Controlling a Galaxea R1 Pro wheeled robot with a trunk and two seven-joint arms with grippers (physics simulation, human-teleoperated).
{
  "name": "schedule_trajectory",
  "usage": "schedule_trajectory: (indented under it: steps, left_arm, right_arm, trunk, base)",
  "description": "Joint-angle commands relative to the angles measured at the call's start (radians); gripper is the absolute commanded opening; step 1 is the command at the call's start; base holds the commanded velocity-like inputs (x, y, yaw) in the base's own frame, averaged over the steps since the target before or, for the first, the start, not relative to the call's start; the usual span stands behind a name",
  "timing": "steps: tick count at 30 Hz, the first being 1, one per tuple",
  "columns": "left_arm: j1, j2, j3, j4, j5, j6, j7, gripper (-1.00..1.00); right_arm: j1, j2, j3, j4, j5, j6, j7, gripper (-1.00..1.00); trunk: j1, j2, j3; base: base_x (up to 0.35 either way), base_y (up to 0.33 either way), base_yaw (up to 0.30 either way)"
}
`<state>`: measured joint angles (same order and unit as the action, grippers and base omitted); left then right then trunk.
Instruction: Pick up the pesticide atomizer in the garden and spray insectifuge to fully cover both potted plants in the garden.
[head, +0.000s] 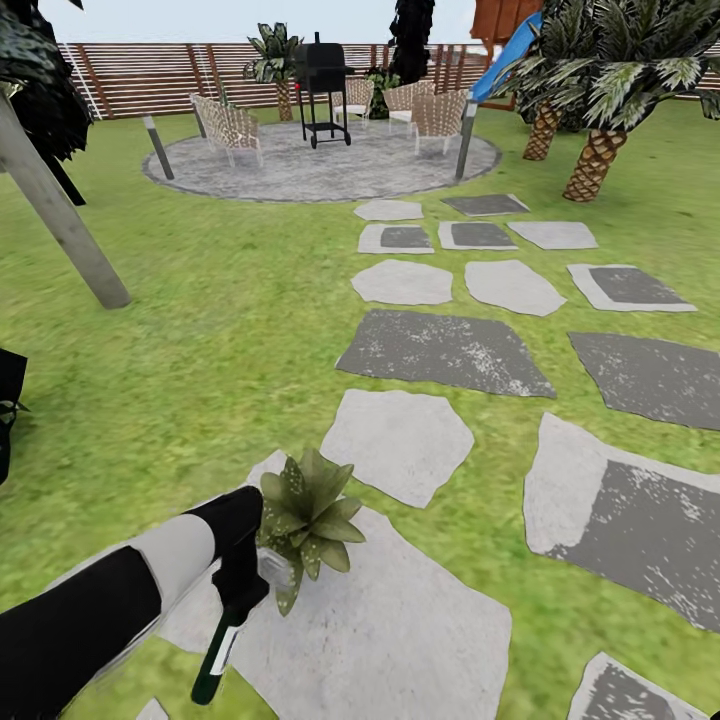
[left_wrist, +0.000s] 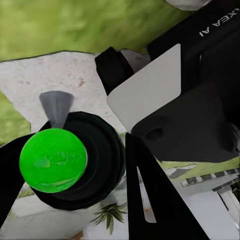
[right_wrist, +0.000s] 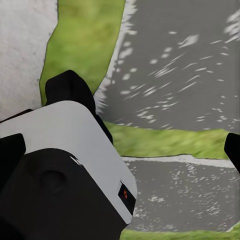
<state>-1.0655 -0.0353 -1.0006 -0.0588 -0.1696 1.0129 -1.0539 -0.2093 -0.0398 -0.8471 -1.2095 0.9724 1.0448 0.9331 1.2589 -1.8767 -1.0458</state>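
**Atomizer in left gripper, held beside the first plant**

Left gripper (head: 240, 590) is pinching the pesticide atomizer (head: 215, 655) near its upper end. The dark green body with white label hangs down and tilts toward the robot, over the pale stepping stone (head: 400, 630). In the left wrist view the bottle's bright green top (left_wrist: 52, 160) faces the camera, black fingers (left_wrist: 150, 200) on either side.

Potted plant (head: 305, 520) sits on the same stone, just beside the gripper; its leaves overlap the gripper in the head view, so I can't tell if they touch.

Handling, my read: slim, stiff plastic bottle, light, probably slick. A grip up near the collar leaves the long body free to swing, so move slowly. Can't see where the nozzle is facing.

Right gripper (right_wrist: 125, 145): fingers look spread and empty over the grey paving (right_wrist: 175, 60).
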Motion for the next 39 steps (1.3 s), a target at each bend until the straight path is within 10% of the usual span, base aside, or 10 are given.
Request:
schedule_trajectory:
  steps: [1,7,39]
  left_arm:
    - [-0.012,0.000,0.003,-0.001,-0.010,0.006,-0.009,-1.00]
    - [-0.084,-0.003,0.003,-0.001,-0.010,0.006,-0.011,-1.00]
    - [0.010,-0.002,0.011,-0.001,-0.007,0.006,-0.013,-1.00]
  right_arm:
    - [-0.001,0.000,-0.001,-0.001,0.009,0.002,0.010,1.00]
    - [-0.001,0.000,-0.001,-0.001,0.009,0.002,0.011,1.00]
    - [-0.001,0.000,-0.002,-0.001,0.008,0.002,0.012,1.00]
  trunk:
    - [0.000,0.000,-0.001]
    - [0.000,0.000,-0.001]
    - [-0.023,0.042,0.018]
  base:
    - [0.000,0.000,0.000]
    - [0.000,0.000,0.000]
    - [0.000,0.000,0.000]
